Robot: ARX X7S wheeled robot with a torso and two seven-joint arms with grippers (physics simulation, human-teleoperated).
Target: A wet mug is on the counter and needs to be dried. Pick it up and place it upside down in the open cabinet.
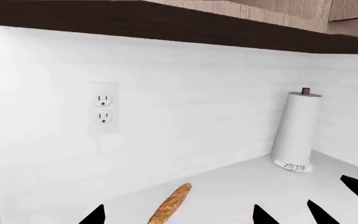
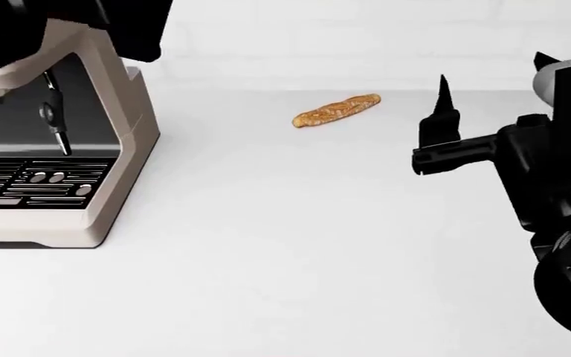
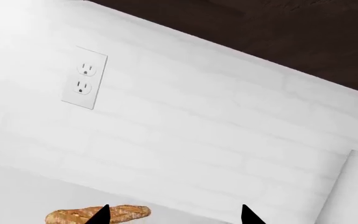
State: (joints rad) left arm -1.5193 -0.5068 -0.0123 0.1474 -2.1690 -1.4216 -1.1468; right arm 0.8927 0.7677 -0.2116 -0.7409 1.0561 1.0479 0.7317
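Your right end effector (image 2: pixel 442 111) hangs above the table (image 2: pixel 285 245) at the right of the head view, its dark fingers spread apart with nothing between them; in the right wrist view only two fingertips (image 3: pixel 101 215) poke in, parted, with the baguette (image 2: pixel 336 110) beyond them. Your left end effector (image 1: pixel 179 217) is cut off in the left wrist view: a few black tips show, set wide apart and holding nothing. The head view shows only a dark bulk at its top left corner.

The mug does not show in any view, so you cannot place it.

One baguette lies near the back wall. One coffee machine (image 2: pixel 57 149) stands at the left, partly cropped. One paper towel roll (image 1: pixel 297 133) stands upright in the corner. One double outlet (image 1: pixel 103 108) sits on the wall.
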